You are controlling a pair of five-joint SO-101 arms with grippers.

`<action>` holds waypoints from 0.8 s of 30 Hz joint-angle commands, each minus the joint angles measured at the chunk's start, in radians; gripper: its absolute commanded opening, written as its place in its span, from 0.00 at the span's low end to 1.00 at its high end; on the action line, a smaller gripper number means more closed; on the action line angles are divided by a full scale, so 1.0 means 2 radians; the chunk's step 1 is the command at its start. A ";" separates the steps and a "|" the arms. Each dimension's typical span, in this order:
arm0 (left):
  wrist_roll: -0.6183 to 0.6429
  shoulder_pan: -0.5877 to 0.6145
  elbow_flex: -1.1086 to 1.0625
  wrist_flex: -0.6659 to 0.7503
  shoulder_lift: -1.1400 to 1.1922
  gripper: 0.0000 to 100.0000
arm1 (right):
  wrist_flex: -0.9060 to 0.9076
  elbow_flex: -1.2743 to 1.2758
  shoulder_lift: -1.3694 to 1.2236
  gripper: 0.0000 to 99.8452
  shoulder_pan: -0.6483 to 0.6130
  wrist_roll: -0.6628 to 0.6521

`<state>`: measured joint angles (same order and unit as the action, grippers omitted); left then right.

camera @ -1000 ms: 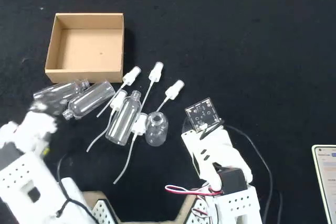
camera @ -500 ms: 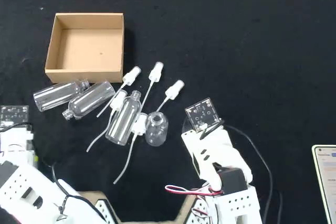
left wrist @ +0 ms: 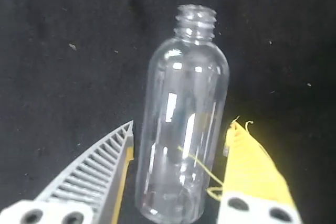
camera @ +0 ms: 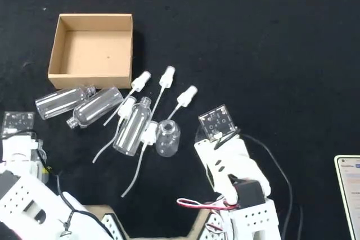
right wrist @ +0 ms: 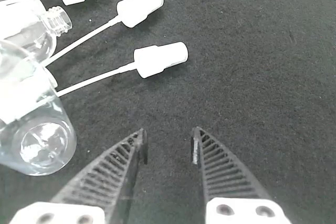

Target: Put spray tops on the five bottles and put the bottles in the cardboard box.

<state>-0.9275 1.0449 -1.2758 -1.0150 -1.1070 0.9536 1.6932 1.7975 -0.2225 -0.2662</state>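
Note:
A clear capless bottle (left wrist: 184,129) lies between the fingers of my left gripper (left wrist: 178,182), which is part open; that arm's wrist (camera: 17,139) sits at the near left. More capless bottles (camera: 59,100) (camera: 95,107) (camera: 132,126) lie below the empty cardboard box (camera: 90,80); a short one (camera: 167,137) (right wrist: 31,145) stands upright, open end up. White spray tops (camera: 140,80) (camera: 167,76) (camera: 187,95) (right wrist: 160,59) with long tubes are scattered among them. My right gripper (right wrist: 168,145) stands open over bare cloth, just short of the nearest spray top, with the short bottle beside it.
Black cloth covers the table, with wide free room to the right and behind. A phone-like screen (camera: 349,189) lies at the right edge. The arm bases and cables (camera: 197,203) crowd the near edge.
My left arm has pulled back from the two bottles below the box toward the near left corner, then held almost still. The right arm has not moved.

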 commanded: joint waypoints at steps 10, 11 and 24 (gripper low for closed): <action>0.001 -0.017 0.243 -0.104 0.133 0.27 | 0.002 -0.004 0.044 0.15 -0.005 -0.002; 0.001 -0.021 0.254 -0.110 0.163 0.27 | 0.002 -0.004 0.044 0.15 -0.005 -0.002; 0.000 -0.075 0.295 -0.110 0.341 0.26 | 0.002 -0.004 0.044 0.15 -0.005 -0.002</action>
<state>-0.9229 0.9298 -0.7465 -1.2359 -0.4457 0.9536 1.6932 1.7975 -0.2225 -0.2662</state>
